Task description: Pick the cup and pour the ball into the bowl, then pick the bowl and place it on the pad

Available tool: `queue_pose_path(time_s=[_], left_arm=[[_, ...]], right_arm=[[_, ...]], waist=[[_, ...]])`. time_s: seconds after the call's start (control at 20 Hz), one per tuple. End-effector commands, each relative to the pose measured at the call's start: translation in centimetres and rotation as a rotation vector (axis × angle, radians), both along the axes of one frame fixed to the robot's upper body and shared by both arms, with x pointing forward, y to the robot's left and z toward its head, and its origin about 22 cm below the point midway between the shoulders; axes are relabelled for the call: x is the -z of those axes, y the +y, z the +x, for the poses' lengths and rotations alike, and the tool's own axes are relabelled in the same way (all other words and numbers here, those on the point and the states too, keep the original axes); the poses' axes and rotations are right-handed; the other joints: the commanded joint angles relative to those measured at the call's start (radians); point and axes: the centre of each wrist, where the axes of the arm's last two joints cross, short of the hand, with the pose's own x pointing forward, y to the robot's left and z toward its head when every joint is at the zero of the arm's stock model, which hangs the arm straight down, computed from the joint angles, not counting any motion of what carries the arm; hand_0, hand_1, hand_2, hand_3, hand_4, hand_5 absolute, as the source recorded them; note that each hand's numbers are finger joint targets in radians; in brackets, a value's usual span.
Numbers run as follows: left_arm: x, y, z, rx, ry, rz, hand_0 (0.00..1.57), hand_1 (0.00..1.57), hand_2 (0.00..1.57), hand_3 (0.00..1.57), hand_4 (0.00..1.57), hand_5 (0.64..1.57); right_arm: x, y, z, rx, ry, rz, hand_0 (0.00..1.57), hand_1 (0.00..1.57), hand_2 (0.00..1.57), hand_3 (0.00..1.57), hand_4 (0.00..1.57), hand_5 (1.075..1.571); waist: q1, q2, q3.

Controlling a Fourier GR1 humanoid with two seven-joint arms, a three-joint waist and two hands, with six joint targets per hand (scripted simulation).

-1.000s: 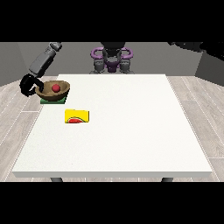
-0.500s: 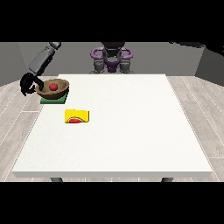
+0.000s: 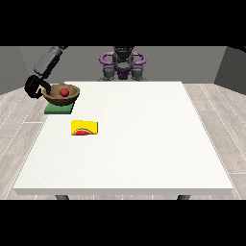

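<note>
A brown bowl (image 3: 61, 95) with a red ball (image 3: 64, 92) inside is held above the green pad (image 3: 58, 110) at the table's far left. The black hand at the view's left (image 3: 34, 87) is at the bowl's left rim, its fingers curled there. A yellow cup (image 3: 84, 128) lies on its side in front of the pad, its printed red watermelon slice showing. The robot's other hand is out of view.
The white table (image 3: 144, 139) stretches wide to the right and towards the camera. Pad and bowl are close to the table's left edge, and the cup lies a short way in front of them.
The hand at the view's left and its forearm have shifted slightly upward. The bowl has risen with the hand, and the cup lies where it was.
</note>
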Motion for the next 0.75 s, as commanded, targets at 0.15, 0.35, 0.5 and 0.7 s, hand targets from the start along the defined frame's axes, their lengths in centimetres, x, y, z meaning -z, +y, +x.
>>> queue_pose_path(time_s=[0.15,0.35,0.5,0.7], left_arm=[[-1.1,1.0,-0.6,-0.009,0.0,0.009,0.0,0.0,0.0,0.0,0.65,1.54],[-0.7,-0.8,0.3,0.04,-0.014,-0.012,0.0,0.0,0.0,0.0,0.76,1.544],[0.4,-4.8,2.0,0.156,0.088,-0.073,0.0,0.0,0.0,0.0,0.98,1.57],[6.1,-4.3,2.4,0.099,0.298,-0.098,0.0,0.0,0.0,0.0,0.98,1.57]], right_arm=[[-0.7,-1.4,-0.8,0.115,0.053,-0.001,0.67,0.67,0.3,0.52,0.0,1.535],[-1.9,-2.3,-0.8,0.134,0.071,0.023,0.0,0.0,0.0,0.0,0.0,1.485],[-4.7,-3.9,-1.2,0.14,0.125,-0.008,0.0,0.0,0.0,0.0,0.0,1.477],[-5.4,0.3,2.7,-0.038,0.033,0.019,0.0,0.0,0.0,0.0,0.7,1.219]], waist=[[0.017,-0.006,0.0006],[0.007,-0.023,0.001],[0.019,-0.16,0.0019],[-0.041,-0.369,-0.0027]])
